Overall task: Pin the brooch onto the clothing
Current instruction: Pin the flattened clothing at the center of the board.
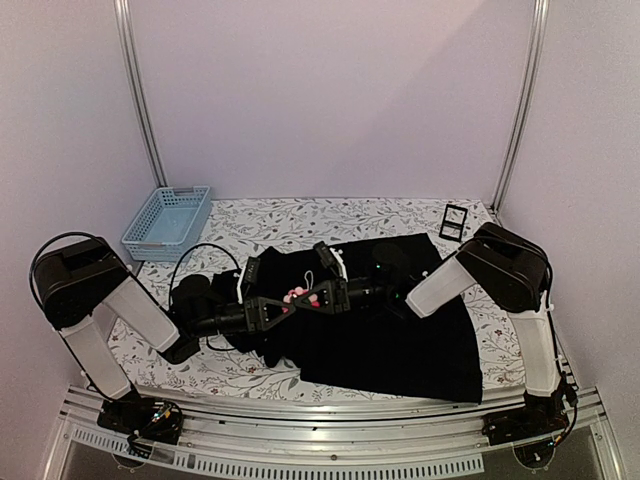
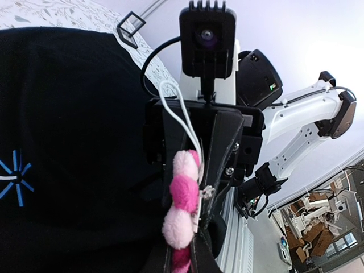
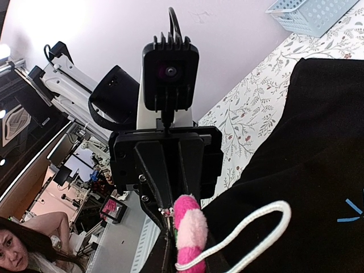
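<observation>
The pink flower brooch (image 1: 298, 295) hangs above the black shirt (image 1: 400, 340), between my two grippers, which meet tip to tip. My left gripper (image 1: 288, 303) comes in from the left and is shut on the brooch. My right gripper (image 1: 318, 296) comes in from the right and is shut on it too. The left wrist view shows the brooch (image 2: 182, 199) edge on, with a small metal clasp at its back. The right wrist view shows the brooch (image 3: 190, 233) with a white cord loop (image 3: 256, 227) hanging from it. The yellowish centre is hidden.
A light-blue star emblem (image 2: 12, 176) marks the shirt under the grippers. A blue basket (image 1: 168, 222) stands at the back left. A small black stand (image 1: 453, 221) stands at the back right. The tablecloth (image 1: 300, 215) is floral.
</observation>
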Robot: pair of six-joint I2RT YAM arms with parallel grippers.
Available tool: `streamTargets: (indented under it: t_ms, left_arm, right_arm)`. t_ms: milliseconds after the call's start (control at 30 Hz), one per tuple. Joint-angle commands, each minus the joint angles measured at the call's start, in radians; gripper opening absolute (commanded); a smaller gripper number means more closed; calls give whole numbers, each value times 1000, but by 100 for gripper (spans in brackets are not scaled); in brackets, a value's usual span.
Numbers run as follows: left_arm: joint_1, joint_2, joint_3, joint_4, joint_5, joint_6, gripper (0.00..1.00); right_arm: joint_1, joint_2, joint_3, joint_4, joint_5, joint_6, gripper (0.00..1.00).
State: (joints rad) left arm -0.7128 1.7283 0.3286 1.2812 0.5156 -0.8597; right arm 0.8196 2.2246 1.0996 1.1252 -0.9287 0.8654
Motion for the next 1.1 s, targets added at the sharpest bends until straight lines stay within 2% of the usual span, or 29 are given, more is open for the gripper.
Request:
streamTargets:
  t_ms: [0,867,1067]
  left_arm:
    - [-15,-15,9,64,12,15,0]
    - [-20,-16,6,70,9,24,0]
    - [-22,-15,3,69,7,24,0]
  right_arm:
    - [-21,-17,-28,11,52,15,11]
    - [-21,-26,-48,40,31,17,32]
    - [-19,-34,-56,64,14,22,40]
